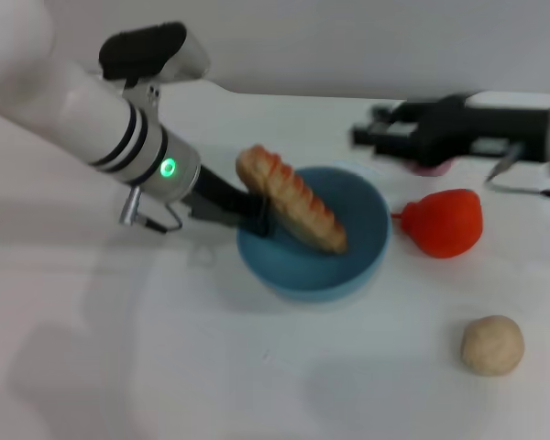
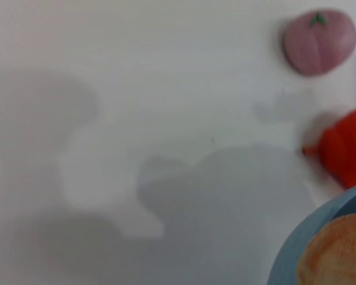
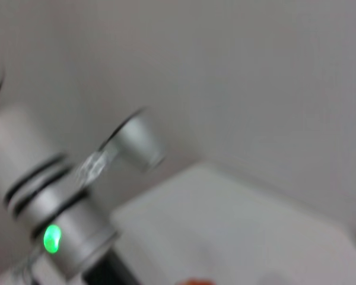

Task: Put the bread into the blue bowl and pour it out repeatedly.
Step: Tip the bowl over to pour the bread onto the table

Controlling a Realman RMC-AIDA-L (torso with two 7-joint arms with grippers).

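We see the bread lying tilted across the blue bowl, its upper end sticking out over the rim on the left side and its lower end down inside. The bowl sits near the middle of the worktop. The left hand is at the bowl's left rim, right where the bread crosses it; we cannot tell whether it is clenched. A red fruit lies just beside the bowl toward the right edge, and a beige ball sits nearer the front right corner. The right hand hovers over the far right part of the worktop, its fingers half open, above a pink fruit.
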